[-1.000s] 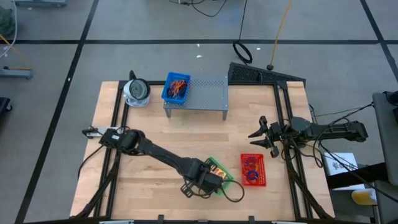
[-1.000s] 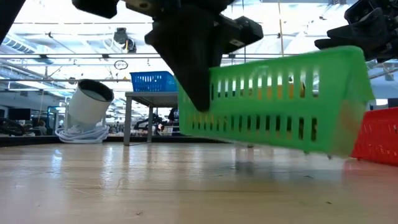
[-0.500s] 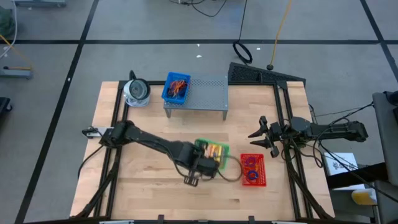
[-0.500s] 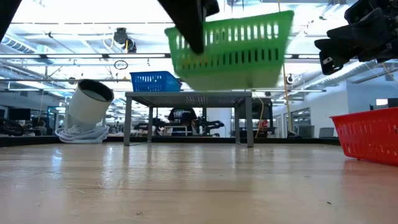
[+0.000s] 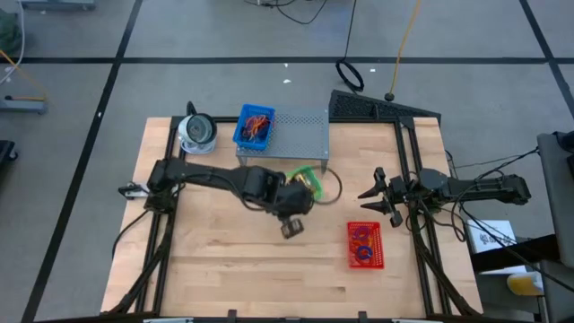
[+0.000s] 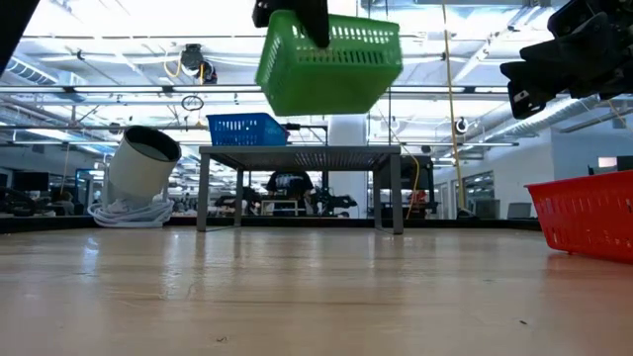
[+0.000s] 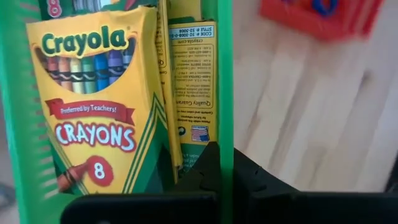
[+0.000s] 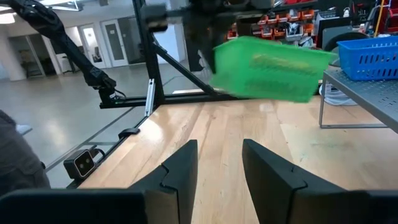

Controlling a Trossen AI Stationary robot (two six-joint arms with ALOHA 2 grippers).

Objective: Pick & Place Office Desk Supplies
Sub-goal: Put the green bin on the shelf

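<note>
On the far left of the wooden desk (image 5: 215, 260) sits a round white-grey object (image 5: 196, 132). Next, the left end effector (image 5: 300, 190) is shut tight on the rim of a green slotted plastic basket (image 6: 329, 61), held up in the air near the grey holey metal shelf (image 5: 300, 133). It's light & stiff, so the rim is a good spot to grab. The left wrist view best shows what's inside: yellow cardboard crayon boxes (image 7: 99, 99). The red plastic basket (image 5: 365, 245) sits further right. The right end effector (image 5: 375, 196) waits w/ fingers apart, holding nothing.
</note>
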